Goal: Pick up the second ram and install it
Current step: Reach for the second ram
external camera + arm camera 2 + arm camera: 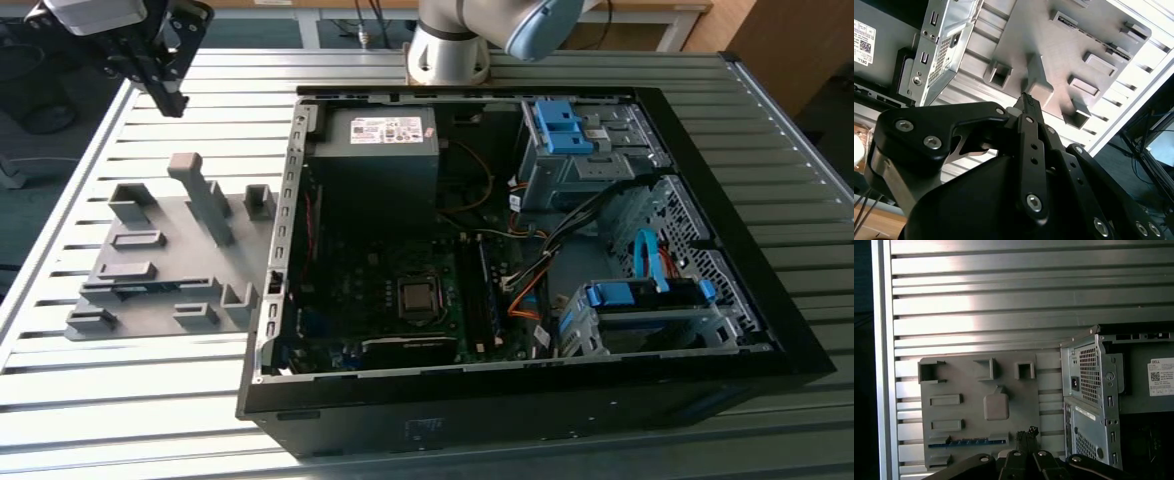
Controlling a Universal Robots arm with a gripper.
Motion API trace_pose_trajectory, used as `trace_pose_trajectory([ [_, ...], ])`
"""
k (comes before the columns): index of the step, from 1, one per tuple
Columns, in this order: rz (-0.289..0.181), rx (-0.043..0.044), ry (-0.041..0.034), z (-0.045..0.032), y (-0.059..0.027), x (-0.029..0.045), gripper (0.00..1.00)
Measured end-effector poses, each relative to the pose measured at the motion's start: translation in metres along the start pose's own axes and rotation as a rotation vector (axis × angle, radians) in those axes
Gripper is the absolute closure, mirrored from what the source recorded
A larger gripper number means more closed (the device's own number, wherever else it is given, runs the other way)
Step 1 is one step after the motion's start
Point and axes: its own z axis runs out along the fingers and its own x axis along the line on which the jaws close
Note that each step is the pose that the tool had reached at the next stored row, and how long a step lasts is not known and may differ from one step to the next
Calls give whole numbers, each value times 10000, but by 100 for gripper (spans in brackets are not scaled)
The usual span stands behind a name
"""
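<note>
The second ram (966, 442) is a thin blue-green strip standing on edge in a long slot of the grey fixture plate (1019, 400). That plate (160, 265) lies on the slatted table at the exterior view's left, beside the open computer case (534, 250). My gripper (167, 95) hangs high over the table's far corner at the exterior view's left, beyond the plate and apart from it. In both wrist views its black fingertips (1026, 99) meet with nothing between them. The gripper (1026, 434) is shut and holds nothing.
The case shows its motherboard (400, 290), the memory slots (487, 290), a power supply (380, 135), blue drive cages (574, 130) and loose cables (534, 270). Upright grey blocks (200, 195) rise from the fixture plate. The arm's base (447, 45) stands behind the case.
</note>
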Motion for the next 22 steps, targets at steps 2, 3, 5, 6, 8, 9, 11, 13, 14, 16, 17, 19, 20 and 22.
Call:
trace_pose_trajectory([
  [2,0,0,1,-1,-2,21,89],
  [3,0,0,1,-1,-5,30,89],
  [5,-2,0,1,-2,-23,41,89],
  [6,-1,0,2,-3,-37,46,89],
  [8,0,1,1,-4,-64,53,89],
  [9,0,0,1,-5,-77,57,89],
  [11,1,0,1,-5,-91,64,89],
  [13,1,0,0,-6,-95,68,89],
  [14,0,0,1,-5,-95,69,89],
  [16,-1,0,1,-6,-97,92,89],
  [17,-1,0,1,-6,-97,92,89],
  [19,0,0,1,-6,-97,92,89],
  [20,0,0,1,-6,-97,92,89],
  [22,-1,0,1,-6,-97,92,89],
])
